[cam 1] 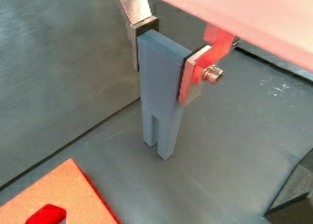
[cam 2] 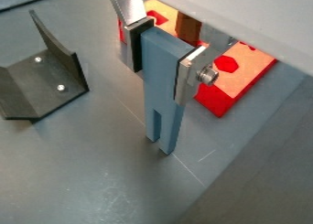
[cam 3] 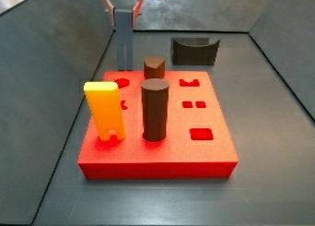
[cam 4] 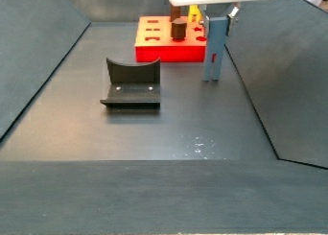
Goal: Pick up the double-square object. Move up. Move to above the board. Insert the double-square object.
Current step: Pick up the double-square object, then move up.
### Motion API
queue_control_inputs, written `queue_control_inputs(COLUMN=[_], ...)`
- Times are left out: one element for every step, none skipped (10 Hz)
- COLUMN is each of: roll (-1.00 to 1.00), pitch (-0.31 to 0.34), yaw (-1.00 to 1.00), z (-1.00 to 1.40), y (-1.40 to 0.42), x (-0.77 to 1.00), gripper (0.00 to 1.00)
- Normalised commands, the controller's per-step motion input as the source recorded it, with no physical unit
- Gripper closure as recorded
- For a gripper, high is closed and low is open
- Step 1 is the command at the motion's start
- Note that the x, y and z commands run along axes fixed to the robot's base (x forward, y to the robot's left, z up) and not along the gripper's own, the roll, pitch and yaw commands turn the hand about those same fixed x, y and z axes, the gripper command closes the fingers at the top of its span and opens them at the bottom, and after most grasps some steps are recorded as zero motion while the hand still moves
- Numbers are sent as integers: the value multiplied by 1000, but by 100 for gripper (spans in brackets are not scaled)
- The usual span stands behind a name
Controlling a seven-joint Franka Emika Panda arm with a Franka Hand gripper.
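Gripping double-square object (cam 1: 163,86) up top, hand (cam 1: 166,47) clamped tight so prongs hang free below; board (cam 4: 174,49) just beside, lift next probably.

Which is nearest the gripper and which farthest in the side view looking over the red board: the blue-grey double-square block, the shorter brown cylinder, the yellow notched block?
1. The double-square object: between the fingers of the gripper, behind the board.
2. The shorter brown cylinder: at the board's back edge.
3. The yellow notched block: at the board's front corner, farthest.
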Motion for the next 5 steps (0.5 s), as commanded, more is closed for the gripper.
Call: queue_control_inputs(roll=[0,0,0,-1,2], pitch=[0,0,0,7,39], yaw=[0,0,0,35,39], z=[0,0,833,826,708], y=[0,0,0,-25,-25], x=[0,0,0,-12,-50], gripper=[100,100,100,100,100])
